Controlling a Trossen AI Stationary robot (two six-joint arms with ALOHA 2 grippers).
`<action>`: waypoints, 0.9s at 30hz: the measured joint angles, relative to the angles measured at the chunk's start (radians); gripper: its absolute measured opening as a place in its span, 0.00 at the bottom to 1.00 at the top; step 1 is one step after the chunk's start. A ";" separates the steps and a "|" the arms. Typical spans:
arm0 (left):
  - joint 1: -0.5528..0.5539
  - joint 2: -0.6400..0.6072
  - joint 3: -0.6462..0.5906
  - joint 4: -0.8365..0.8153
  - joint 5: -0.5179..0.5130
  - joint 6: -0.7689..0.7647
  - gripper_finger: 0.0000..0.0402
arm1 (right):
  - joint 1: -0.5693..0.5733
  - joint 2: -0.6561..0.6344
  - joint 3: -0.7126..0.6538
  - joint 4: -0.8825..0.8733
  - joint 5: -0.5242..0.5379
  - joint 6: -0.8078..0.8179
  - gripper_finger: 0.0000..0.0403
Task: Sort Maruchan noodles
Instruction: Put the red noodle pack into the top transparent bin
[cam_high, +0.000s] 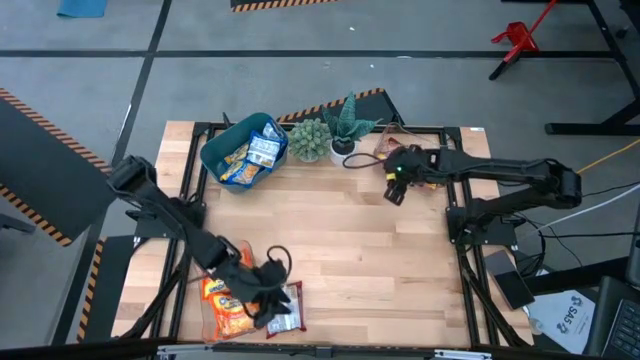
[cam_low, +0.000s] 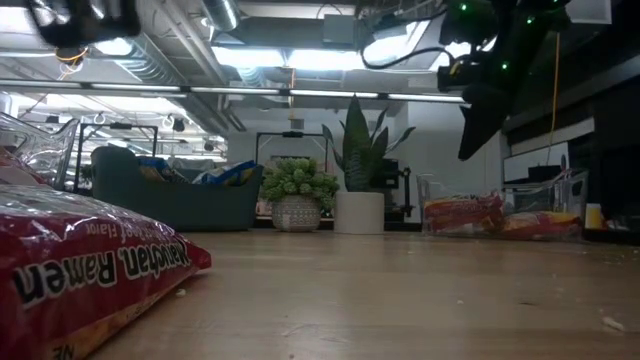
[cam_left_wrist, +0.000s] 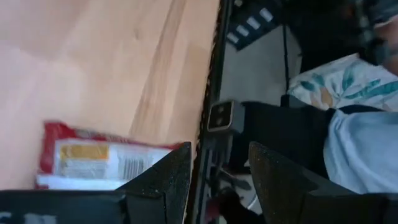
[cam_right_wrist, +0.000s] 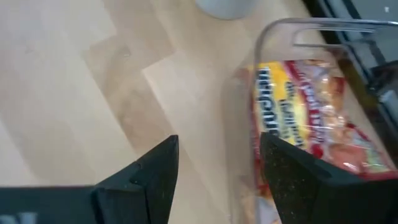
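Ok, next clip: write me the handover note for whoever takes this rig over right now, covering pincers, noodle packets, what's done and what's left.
Left pincer: open, empty, hovering over the packets at the table's near edge.
Right pincer: open, empty, raised beside the clear tub at the far right.
Packets: blue-yellow ones in the teal bin; red-orange ones in the clear tub; orange packets in a second clear tub and a loose red packet lie near the left pincer.
Done: some packets are binned by colour.
Left: the loose red packet at the near edge needs placing. How many orange ones are stacked there is hard to tell.
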 joint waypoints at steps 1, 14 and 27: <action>-0.004 0.019 0.000 0.006 0.007 -0.021 0.39 | 0.016 0.000 0.000 0.000 0.000 0.012 0.51; 0.068 0.192 0.000 -0.061 0.138 -0.154 0.30 | 0.112 0.002 0.000 0.007 0.005 0.045 0.51; 0.131 0.192 0.001 -0.232 0.178 -0.208 0.22 | 0.111 0.002 0.000 0.007 0.028 0.046 0.51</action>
